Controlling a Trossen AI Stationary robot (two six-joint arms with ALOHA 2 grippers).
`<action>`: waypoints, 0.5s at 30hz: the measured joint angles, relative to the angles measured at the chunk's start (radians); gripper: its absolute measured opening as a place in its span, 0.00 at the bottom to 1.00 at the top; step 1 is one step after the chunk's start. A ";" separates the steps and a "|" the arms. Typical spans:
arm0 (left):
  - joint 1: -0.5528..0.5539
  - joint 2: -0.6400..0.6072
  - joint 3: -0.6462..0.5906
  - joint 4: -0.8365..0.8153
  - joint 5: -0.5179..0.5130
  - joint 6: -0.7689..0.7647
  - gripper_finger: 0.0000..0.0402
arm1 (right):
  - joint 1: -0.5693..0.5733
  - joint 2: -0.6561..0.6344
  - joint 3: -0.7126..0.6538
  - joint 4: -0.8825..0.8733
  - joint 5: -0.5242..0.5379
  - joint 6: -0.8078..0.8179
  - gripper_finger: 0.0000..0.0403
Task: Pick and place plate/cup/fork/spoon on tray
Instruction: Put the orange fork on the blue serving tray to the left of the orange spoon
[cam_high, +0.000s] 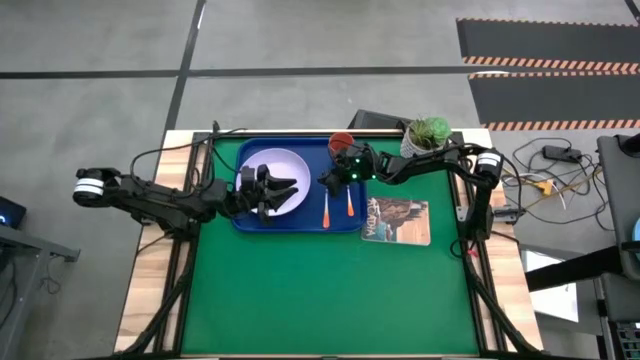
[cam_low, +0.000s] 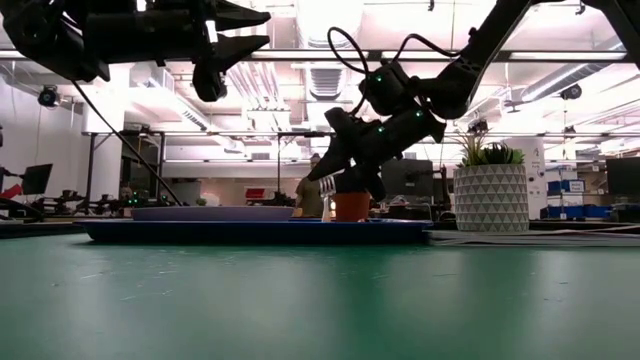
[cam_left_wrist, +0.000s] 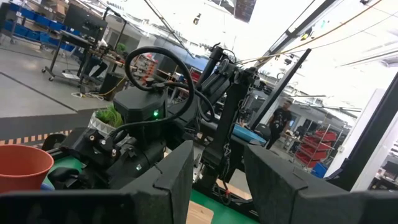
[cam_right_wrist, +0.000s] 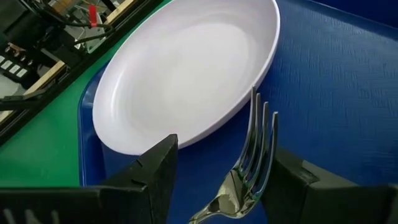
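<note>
The blue tray (cam_high: 310, 155) lies at the table's far middle. On it rest the pale plate (cam_high: 285, 165) at the left, the orange-red cup (cam_high: 341, 143) at the far right corner, and the orange-handled fork (cam_high: 326, 208) and spoon (cam_high: 349, 205) side by side. My right gripper (cam_high: 325, 183) is open and low over the tray. Its fingers stand on either side of the fork's tines (cam_right_wrist: 260, 140), which are raised off the tray (cam_right_wrist: 336, 93) beside the plate (cam_right_wrist: 186, 68). My left gripper (cam_high: 285, 190) hovers open high over the plate.
A white pot with a green plant (cam_high: 428, 135) stands at the far right, behind my right arm. A printed booklet (cam_high: 397, 220) lies on the green mat to the right of the tray. The near half of the mat (cam_high: 320, 300) is bare.
</note>
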 joint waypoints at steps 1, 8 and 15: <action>0.000 0.000 0.000 0.000 0.000 0.000 0.31 | 0.000 0.000 0.000 -0.003 0.000 0.000 0.45; 0.000 0.000 0.000 0.000 0.000 0.000 0.31 | -0.003 0.000 0.000 -0.034 0.000 -0.004 0.45; 0.000 0.000 0.000 0.000 0.000 0.000 0.31 | -0.008 0.000 0.000 -0.046 0.000 -0.006 0.45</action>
